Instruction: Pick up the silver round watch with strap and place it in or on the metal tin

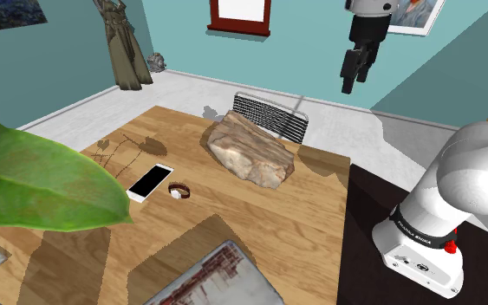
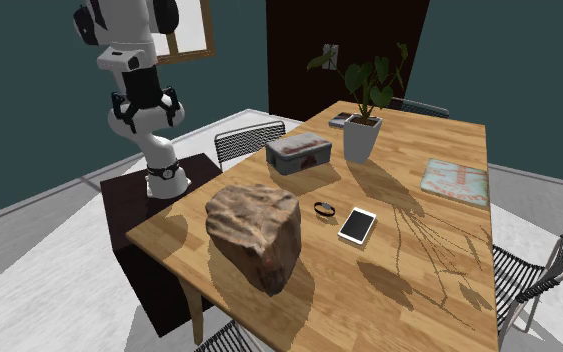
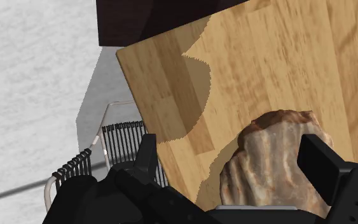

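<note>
Leaf: large and green, it covers the shoulder view's left foreground. In the second exterior view you see its plant standing in a white pot.
Phone: white with a black screen, lying flat on the wooden table.
Watch: you find it lying on the table just beside the phone, on the shoulder view's right of it and well apart from the gripper. Its strap is brown and its round face is pale.
Tin: grey with a reddish patterned lid, at the shoulder view's bottom edge. In the second exterior view it sits near the pot, well apart from the watch.
Rock: big, brown and pale, resting on the table near the edge by the chair.
Chair: black wire back, just behind the rock.
Gripper: raised high and pointing down. In the wrist view your fingers stand wide apart and hold nothing; the rock lies well below them, untouched.
Stand: dark, just beside the table at the shoulder view's right, carrying the white arm.
</note>
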